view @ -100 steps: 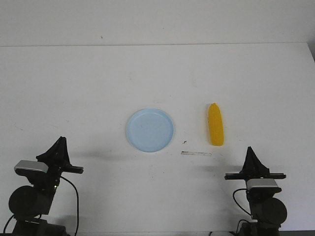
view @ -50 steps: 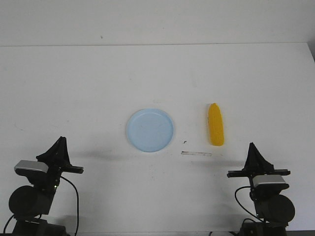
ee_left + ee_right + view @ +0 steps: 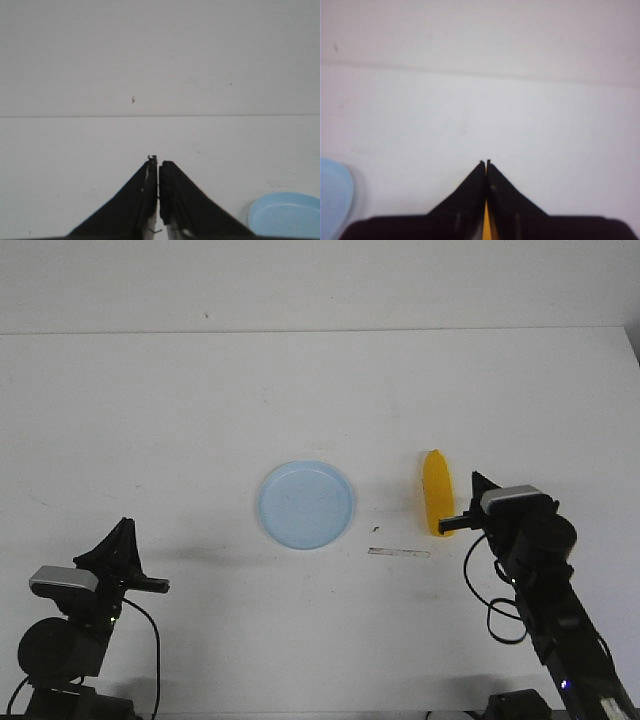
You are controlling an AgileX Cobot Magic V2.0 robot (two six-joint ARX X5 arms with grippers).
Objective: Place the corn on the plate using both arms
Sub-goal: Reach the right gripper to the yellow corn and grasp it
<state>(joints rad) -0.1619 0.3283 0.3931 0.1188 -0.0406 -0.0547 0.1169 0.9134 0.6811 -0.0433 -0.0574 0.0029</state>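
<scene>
The yellow corn lies on the white table, right of the pale blue plate, its length running away from me. My right gripper is shut and empty, hovering just right of and over the corn's near end. In the right wrist view only a yellow sliver of the corn shows through the slit between the closed fingers. The plate's edge shows there too. My left gripper is shut and empty at the near left, far from both. It points across the table in its wrist view, where the plate shows.
A thin grey strip and a small dark speck mark the table between the plate and the corn. The table's far edge meets the wall. The right arm's cable hangs below its wrist.
My right arm has risen from its rest at the near right and swung forward and left to the corn's near end. The left arm, plate and corn have not moved.
</scene>
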